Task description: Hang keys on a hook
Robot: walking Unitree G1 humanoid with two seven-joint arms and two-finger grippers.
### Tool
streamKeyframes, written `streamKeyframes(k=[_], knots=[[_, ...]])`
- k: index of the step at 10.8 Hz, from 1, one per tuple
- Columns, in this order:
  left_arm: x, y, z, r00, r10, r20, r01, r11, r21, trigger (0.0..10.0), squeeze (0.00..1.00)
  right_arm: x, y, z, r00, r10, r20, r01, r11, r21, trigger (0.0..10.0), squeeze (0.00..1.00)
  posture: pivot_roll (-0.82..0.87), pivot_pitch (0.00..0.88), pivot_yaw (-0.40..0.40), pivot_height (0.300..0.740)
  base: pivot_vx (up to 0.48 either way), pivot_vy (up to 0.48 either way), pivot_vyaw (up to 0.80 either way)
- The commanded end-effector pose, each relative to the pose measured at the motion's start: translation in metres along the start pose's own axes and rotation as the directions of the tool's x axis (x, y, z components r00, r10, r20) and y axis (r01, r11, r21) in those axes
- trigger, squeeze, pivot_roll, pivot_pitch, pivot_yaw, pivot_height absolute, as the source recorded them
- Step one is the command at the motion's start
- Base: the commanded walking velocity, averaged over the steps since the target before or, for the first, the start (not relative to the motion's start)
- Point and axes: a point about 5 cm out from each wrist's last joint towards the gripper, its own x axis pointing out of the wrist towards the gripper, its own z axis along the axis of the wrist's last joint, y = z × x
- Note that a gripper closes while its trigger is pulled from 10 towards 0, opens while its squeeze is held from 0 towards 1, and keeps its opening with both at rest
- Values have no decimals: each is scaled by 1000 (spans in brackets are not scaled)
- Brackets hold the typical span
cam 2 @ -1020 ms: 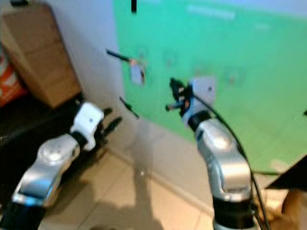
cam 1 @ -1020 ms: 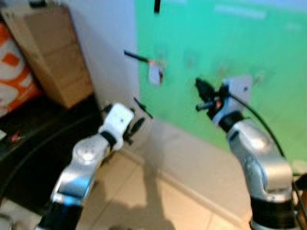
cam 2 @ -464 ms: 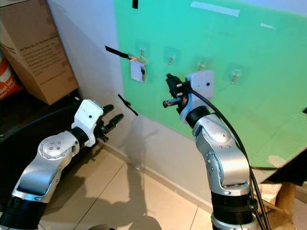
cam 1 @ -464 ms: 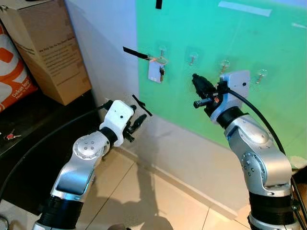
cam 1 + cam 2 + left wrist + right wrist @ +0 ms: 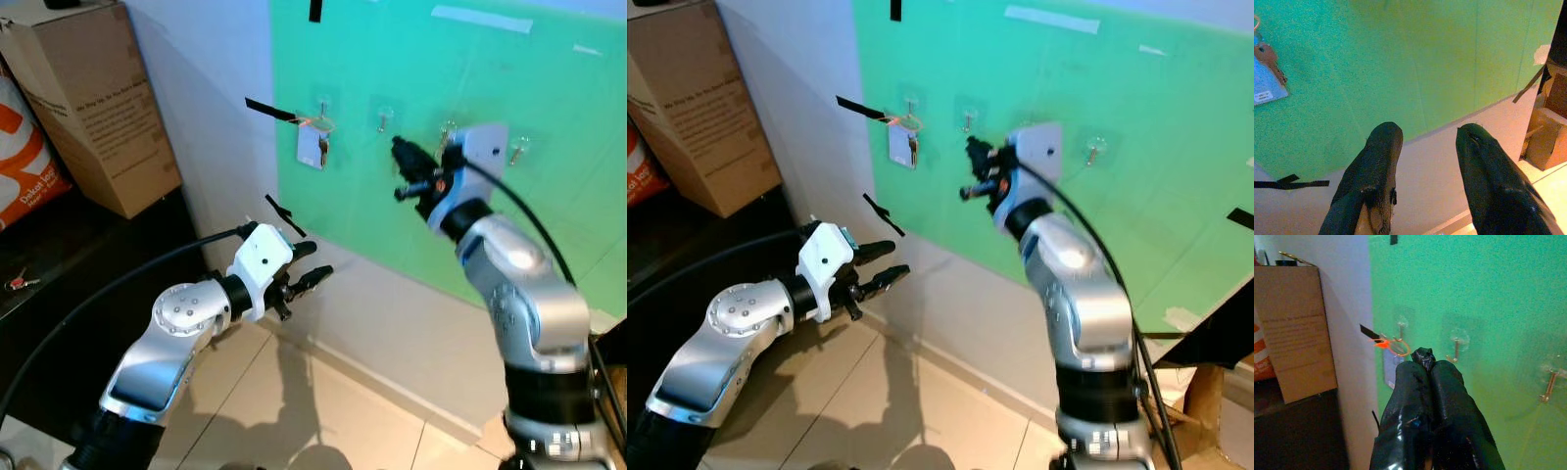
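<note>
1. Panel, green and fixed to the wall, serves as the landmark. Four small hooks sit in a row across its upper part.
2. Cardboard box, one of two, stands well off the panel's left edge, with an orange and white bag beside it.
3. Right gripper is raised in front of the panel, just below the row, between the second hook and the third hook. Its fingers are pressed together; a small black thing is pinched between them.
4. Left gripper is low, below the panel's lower left corner, and its fingers are spread with a plain gap and nothing in it.
5. Keys, one bunch on an orange ring with a pale tag, already hang from the first hook, nearest the panel's left edge. The bunch dangles straight down, long axis vertical.
6. From the right gripper's tips the bunch lies toward the panel's left edge and slightly higher, one hook over; this arm is clearly the nearer. By my reading the hanging isn't done yet, and what is left is probably putting the held thing on a hook without brushing the tag.
7. Fourth hook is bare.
</note>
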Motion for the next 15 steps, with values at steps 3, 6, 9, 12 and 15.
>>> streamKeyframes(k=[3,6,9,12,15], knots=[[-2,1,4,1000,-22,1,22,1000,10,10000,0,7,-11,3,999,-39,0,39,999,21,10000,0,-107,0,-9,740,0,0,0],[-2,2,3,1000,-19,0,19,1000,7,10000,0,11,-21,3,997,-75,-6,75,996,44,10000,0,-107,0,-10,740,0,0,0],[-3,2,2,1000,-21,-5,21,1000,5,10000,0,11,-28,4,995,-101,-6,101,994,44,10000,0,-108,0,-7,740,0,0,0],[-3,3,2,1000,-25,-5,25,1000,5,10000,0,9,-32,-2,994,-106,-37,108,993,39,10000,0,-109,0,-3,740,0,0,0],[-4,3,2,1000,-22,-10,22,1000,3,10000,0,12,-30,-9,994,-90,-70,93,994,52,10000,0,-105,0,-6,740,0,0,0]])
